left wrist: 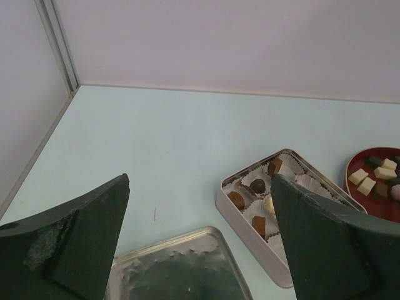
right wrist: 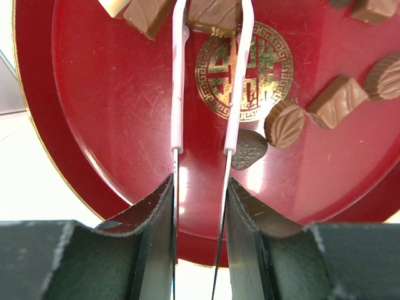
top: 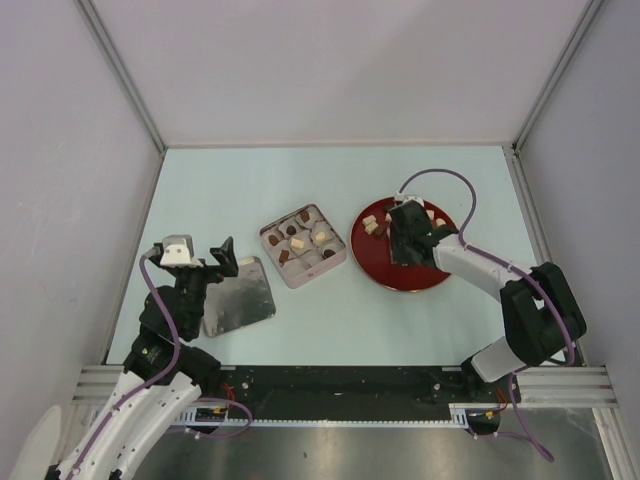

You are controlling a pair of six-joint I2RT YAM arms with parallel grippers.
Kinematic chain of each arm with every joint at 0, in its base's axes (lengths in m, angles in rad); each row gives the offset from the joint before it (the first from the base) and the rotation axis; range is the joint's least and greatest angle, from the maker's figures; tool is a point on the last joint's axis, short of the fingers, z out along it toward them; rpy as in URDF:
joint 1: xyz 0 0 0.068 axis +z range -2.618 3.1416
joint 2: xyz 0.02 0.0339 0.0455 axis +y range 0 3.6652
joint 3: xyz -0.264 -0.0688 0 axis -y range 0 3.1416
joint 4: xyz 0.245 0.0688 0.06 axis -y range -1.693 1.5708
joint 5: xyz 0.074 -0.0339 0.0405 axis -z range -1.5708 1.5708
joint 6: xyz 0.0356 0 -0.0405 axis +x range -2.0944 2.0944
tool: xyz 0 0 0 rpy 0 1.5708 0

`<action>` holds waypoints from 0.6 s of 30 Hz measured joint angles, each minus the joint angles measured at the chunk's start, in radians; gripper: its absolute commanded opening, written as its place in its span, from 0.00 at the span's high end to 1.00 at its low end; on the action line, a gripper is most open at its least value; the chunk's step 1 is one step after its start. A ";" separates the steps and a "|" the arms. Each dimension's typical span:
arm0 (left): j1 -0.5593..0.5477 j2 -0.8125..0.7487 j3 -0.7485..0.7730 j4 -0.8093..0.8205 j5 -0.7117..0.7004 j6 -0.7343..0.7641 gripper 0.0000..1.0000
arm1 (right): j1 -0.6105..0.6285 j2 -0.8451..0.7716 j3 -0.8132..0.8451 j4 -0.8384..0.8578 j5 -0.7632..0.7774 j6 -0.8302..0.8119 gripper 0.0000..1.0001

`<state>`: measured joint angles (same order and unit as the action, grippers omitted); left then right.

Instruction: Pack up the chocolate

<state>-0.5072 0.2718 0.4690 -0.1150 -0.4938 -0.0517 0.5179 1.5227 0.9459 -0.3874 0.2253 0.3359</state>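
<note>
Several chocolate pieces (left wrist: 257, 185) fill the tin (left wrist: 247, 234), more lie on the red plate (right wrist: 112, 94), where the right gripper (right wrist: 200, 187) clamps white tongs (right wrist: 179, 75) seemingly around one; the left gripper (left wrist: 200, 181) gapes idle.

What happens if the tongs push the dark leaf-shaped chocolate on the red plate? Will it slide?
Probably. The red plate looks glossy, so the dark leaf-shaped chocolate likely skids off the tongs, perhaps nudging the brown one touching it. It lies flat, so rolling seems unlikely. It looks small and solid: probably light and stiff.
</note>
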 measured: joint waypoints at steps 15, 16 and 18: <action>0.000 0.000 0.000 0.000 0.000 0.000 0.00 | 0.058 -0.173 -0.004 -0.003 0.027 -0.113 0.87; 0.000 0.000 0.000 0.000 0.000 0.000 0.00 | 0.074 -0.180 -0.004 -0.001 0.022 -0.126 0.86; 0.000 0.001 0.000 0.000 0.000 0.000 0.00 | 0.107 -0.187 -0.003 0.003 0.019 -0.144 0.86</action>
<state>-0.5072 0.2726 0.4690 -0.1146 -0.4934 -0.0521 0.6247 1.3361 0.9424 -0.3847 0.2440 0.1921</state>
